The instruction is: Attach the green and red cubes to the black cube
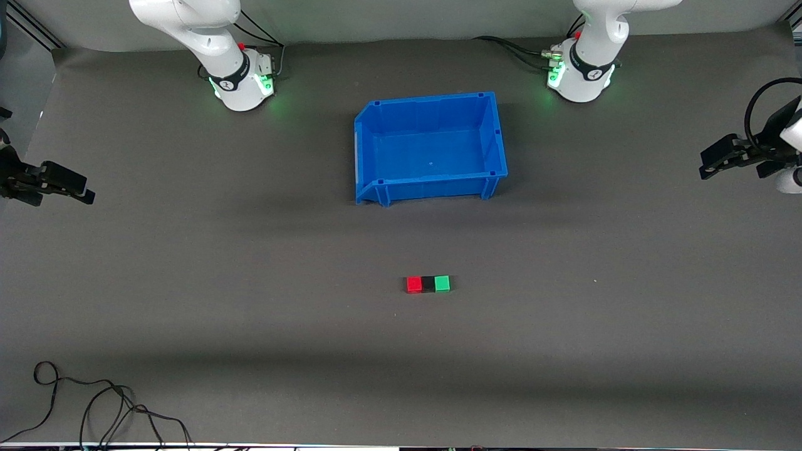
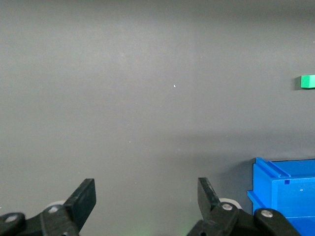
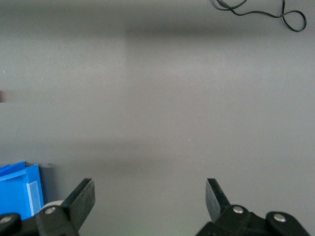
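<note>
The left pincer (image 1: 707,164) hangs over the left arm's end of the desk (image 1: 188,300), at the edge of the front view, its two black fingers (image 2: 81,199) spread wide with nothing between them. The right pincer (image 1: 84,191) hangs over the right arm's end of the desk, likewise at the edge of the view, its fingers (image 3: 81,199) parted wide and empty. Both arms rise from their bases out of the top of the front view and bend back down at the desk's ends, so each pincer points almost straight down at the desk, level with the blue bin (image 1: 376,188).

The red cube (image 1: 414,284), the black cube (image 1: 428,284) and the green cube (image 1: 442,284) lie in one row on the desk, touching side to side, the black one in the middle. The red one is toward the right pincer, the green one toward the left pincer. The row is well apart from both pincers and nearer to the front camera than the bin. In the left wrist view the green cube shows at the frame's edge, with a corner of the bin nearer that pincer.

Wide bare desk lies between each pincer and the row. A loose black cable (image 1: 94,401) lies at the desk's near edge, toward the right arm's end.
</note>
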You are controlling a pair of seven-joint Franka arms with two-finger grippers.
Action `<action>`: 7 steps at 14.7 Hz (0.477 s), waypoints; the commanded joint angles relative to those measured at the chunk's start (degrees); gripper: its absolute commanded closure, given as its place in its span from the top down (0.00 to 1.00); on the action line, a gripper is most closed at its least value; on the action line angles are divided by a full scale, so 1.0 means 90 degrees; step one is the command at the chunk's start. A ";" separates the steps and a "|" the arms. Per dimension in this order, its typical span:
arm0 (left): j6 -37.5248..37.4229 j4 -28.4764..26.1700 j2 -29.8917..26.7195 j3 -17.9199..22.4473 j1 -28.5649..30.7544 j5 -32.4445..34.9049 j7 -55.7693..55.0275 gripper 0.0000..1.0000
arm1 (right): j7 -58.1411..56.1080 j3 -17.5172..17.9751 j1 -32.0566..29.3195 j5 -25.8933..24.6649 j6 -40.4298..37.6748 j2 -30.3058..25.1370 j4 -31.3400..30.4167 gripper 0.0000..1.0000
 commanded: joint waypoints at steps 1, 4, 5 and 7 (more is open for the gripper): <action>0.0110 -0.0094 -0.0155 0.0035 -0.0007 0.0042 0.0142 0.94 | -0.0173 0.0021 0.0017 -0.0156 0.0145 -0.0428 -0.0567 1.00; 0.0081 -0.0143 -0.0145 0.0045 0.0003 -0.0085 0.0142 0.94 | -0.0397 0.0011 0.0017 -0.0156 0.0194 -0.0507 -0.0734 1.00; 0.0091 -0.0143 -0.0136 0.0045 0.0003 -0.0085 0.0142 0.94 | -0.0407 0.0011 0.0017 -0.0156 0.0185 -0.0507 -0.0715 1.00; 0.0071 -0.0211 -0.0165 0.0055 0.0013 -0.0085 0.0142 0.94 | -0.0398 -0.0018 -0.0002 -0.0156 0.0214 -0.0459 -0.0618 1.00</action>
